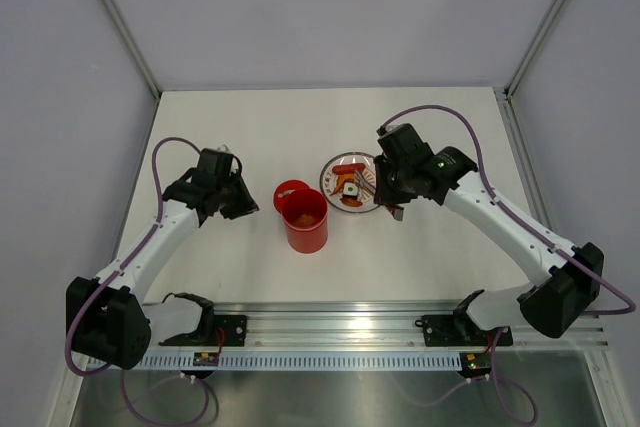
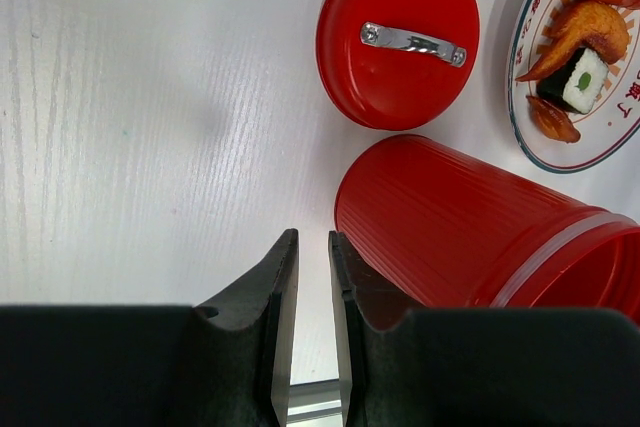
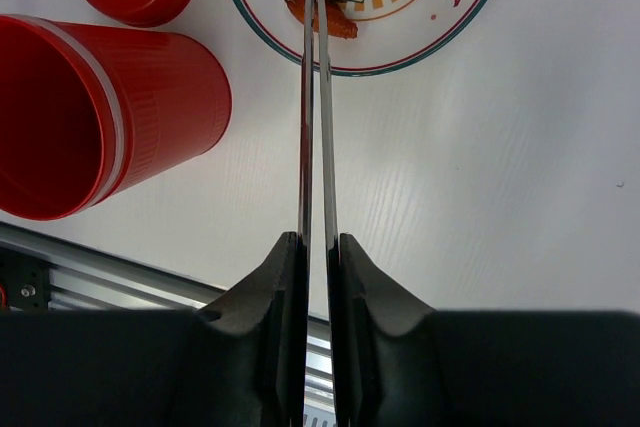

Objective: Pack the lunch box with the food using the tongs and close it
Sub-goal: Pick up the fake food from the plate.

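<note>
Lunch box (image 1: 305, 220) stands upright w/ mouth open, about mid-bench, btwn the two arms. From the top view sth orange sits inside; the wrist views don't show it. Its lid (image 2: 398, 37) lies flat on the bench, handle up, just beside the box on the far-left side. In the top view the box rim overlaps the lid, so can't tell if they touch.

Food (image 2: 583, 35) is on a round patterned plate (image 3: 440, 22), near the box on its far-right side, not touching it. On it are a red sausage, orange-brown fried bits and a black-and-white roll w/ a green centre.

Tongs (image 3: 308, 107) run from the right claw (image 3: 318, 239) to the plate, arms squeezed almost together. Tips are at the roll at the frame's top edge, but can't tell if they pinch it.

Right claw is clamped on the tongs' arms, fingers nearly closed, and hangs over the plate's edge farthest from the box.

Left claw (image 2: 312, 242) sits left of the box, near it, over bare bench (image 1: 250, 127). Its fingers are parted by only a thin gap, w/ nothing btwn them.
</note>
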You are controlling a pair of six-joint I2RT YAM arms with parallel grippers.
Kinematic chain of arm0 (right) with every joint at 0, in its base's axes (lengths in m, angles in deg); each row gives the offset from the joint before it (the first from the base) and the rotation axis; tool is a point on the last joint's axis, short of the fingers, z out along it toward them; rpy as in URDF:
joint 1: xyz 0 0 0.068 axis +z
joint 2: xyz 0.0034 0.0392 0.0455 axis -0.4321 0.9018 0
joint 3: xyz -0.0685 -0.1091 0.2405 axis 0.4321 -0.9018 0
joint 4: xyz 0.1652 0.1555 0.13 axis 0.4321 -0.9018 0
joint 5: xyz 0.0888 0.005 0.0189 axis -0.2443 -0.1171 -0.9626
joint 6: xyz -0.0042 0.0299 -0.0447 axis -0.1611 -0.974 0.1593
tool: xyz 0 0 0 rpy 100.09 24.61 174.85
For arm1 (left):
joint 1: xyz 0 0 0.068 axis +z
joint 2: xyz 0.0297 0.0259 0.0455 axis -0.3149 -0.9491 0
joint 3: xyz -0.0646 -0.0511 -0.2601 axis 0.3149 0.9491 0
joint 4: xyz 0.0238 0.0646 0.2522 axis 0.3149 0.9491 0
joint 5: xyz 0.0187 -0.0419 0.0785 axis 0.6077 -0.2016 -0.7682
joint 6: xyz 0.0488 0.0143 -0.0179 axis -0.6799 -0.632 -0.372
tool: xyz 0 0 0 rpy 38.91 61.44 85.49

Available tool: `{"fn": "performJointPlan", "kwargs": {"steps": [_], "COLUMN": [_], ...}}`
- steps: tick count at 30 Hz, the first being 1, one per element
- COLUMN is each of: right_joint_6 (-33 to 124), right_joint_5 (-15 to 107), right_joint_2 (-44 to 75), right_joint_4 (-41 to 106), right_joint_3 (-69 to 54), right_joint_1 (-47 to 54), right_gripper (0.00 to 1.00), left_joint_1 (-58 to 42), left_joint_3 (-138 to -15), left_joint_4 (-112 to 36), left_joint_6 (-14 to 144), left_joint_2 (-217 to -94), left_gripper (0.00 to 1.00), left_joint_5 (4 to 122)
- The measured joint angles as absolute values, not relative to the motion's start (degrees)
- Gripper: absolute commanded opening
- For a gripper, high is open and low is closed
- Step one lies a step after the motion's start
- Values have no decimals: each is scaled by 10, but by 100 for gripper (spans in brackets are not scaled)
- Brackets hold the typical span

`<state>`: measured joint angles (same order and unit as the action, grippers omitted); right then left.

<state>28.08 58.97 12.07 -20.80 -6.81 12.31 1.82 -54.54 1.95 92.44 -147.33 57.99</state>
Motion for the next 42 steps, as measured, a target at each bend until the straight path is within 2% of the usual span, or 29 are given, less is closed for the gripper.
{"fn": "performJointPlan", "kwargs": {"steps": [3, 19, 42], "right_joint_6": [278, 258, 254], "right_joint_5": [578, 580, 579], "right_joint_2": [132, 185, 222], "right_joint_4": [-207, -191, -184], "right_joint_3": [-71, -71, -63], "right_joint_1": [123, 123, 124], "right_gripper": [32, 51, 57], "left_joint_1": [18, 19, 19], "left_joint_3": [-545, -545, -545], "left_joint_4": [20, 19, 18], "left_joint_6": [924, 922, 920], "left_joint_2": [-1473, -1479, -1497], "left_gripper": [21, 21, 21], "left_joint_5": [579, 578, 579]}}
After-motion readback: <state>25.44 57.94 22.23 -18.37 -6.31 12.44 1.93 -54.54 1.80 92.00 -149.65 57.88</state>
